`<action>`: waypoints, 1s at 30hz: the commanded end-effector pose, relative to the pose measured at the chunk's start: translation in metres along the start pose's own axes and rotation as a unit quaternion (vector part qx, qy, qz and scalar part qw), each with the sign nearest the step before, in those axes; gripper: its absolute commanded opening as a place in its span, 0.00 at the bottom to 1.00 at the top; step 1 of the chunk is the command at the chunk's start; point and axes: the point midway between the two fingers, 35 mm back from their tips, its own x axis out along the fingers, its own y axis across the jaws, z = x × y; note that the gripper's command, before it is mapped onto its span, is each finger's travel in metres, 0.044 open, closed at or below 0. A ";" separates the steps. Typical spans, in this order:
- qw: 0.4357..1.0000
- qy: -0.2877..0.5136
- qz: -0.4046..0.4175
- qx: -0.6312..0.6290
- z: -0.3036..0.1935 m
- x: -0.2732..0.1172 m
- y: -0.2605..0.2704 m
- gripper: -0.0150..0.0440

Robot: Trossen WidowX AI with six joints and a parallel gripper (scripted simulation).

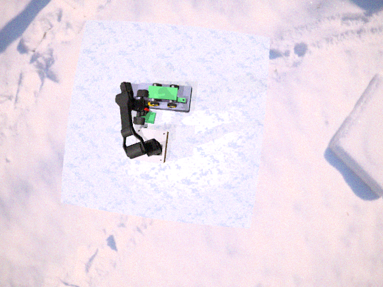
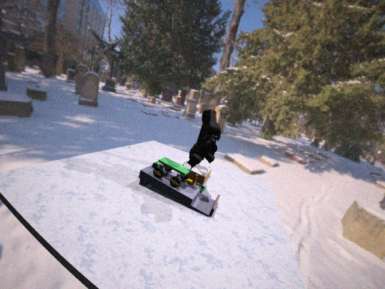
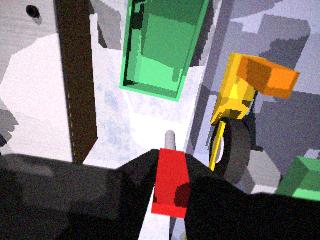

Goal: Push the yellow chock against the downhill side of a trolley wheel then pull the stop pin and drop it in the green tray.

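In the exterior view, a snow-covered graveyard is observed, with an upright headstone [image 2: 89, 88] noted at ten o'clock, tall evergreens [image 2: 172, 40] [image 2: 335, 56] at twelve and at one to two o'clock, and a glass-fronted building [image 2: 83, 15] at eleven o'clock. Blue sky is seen between the trees, and the snow is crossed by shadow and by sunlit patches. In the top view, a pale, blue-mottled square surface [image 1: 210, 67] is surrounded by pinkish snow, and a snow-capped slab [image 1: 365, 136] is recorded at three o'clock, its lower-left side edged by blue shadow.
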 end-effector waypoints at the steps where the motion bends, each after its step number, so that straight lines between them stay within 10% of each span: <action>1: 1.000 -0.002 -0.001 0.001 0.016 -0.004 0.000 0.25; 30: 0.965 -0.051 -0.023 -0.257 0.036 -0.009 0.001 0.25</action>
